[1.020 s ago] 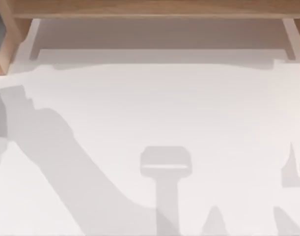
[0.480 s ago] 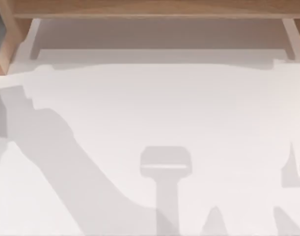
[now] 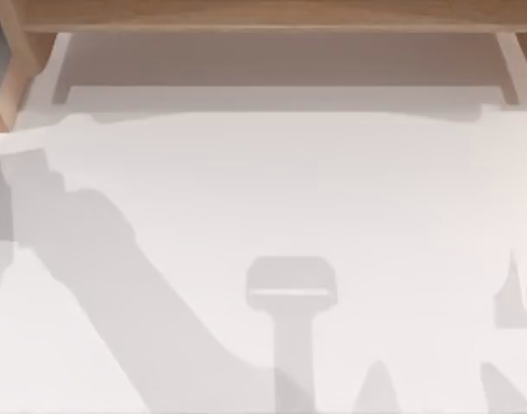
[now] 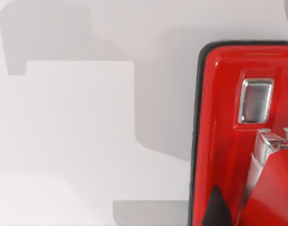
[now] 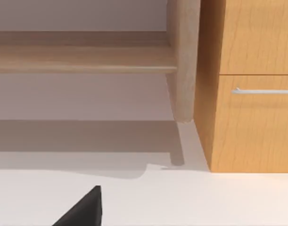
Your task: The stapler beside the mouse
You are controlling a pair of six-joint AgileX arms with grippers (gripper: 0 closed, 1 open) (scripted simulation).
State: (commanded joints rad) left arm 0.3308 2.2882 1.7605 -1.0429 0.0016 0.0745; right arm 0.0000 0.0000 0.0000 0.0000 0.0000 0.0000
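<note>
The stapler (image 4: pixel 228 117) is glossy bright red with a black rim and a small metal plate (image 4: pixel 255 101). It lies on the white table (image 4: pixel 63 141), very close under the left wrist camera. A dark part of my left gripper (image 4: pixel 214 209) overlaps its red top, and whether it grips the stapler is unclear. In the right wrist view a black part of my right gripper (image 5: pixel 82 212) hangs over the white tabletop, facing a wooden shelf. The mouse is out of view.
A wooden shelf (image 3: pixel 263 17) runs along the table's far edge. In the right wrist view its post (image 5: pixel 184 61) stands beside a wooden drawer cabinet (image 5: pixel 257 132) with a metal handle (image 5: pixel 264 91). Arm shadows cross the white table (image 3: pixel 332 190).
The broad shadow at the left of the top view has shifted slightly. Nothing else differs.
</note>
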